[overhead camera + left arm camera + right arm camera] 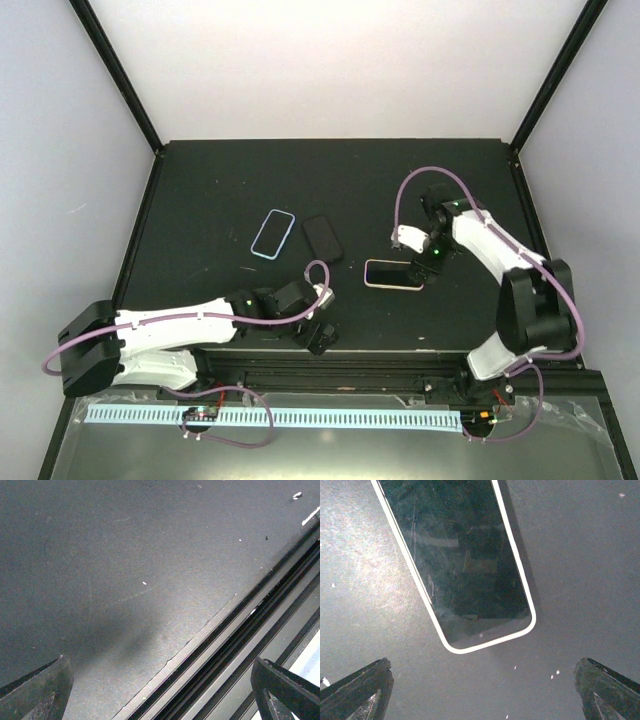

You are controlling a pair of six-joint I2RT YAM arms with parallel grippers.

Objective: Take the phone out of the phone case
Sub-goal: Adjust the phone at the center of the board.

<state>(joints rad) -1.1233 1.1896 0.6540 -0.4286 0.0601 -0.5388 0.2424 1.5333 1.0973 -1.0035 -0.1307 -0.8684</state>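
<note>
In the top view, the upper half of the counter (330,170) is open room. In the middle, the phone case (272,234) and the black phone (322,238) lie just beside each other, with only a thin gap between them. A wider gap parts the black phone from the white-rimmed phone (393,273). The right arm (490,250) leans in over that phone's right end. The left arm (200,318) lies across the lower left and blocks the bottom edge.

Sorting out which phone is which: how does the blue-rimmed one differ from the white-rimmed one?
The blue-rimmed phone has a pale blue edge; the white-rimmed phone a whitish one. The blue-rimmed one lies slanted, further left; the white-rimmed one lies crosswise near the right pincer. Both lie flat, dark faces up.
</note>
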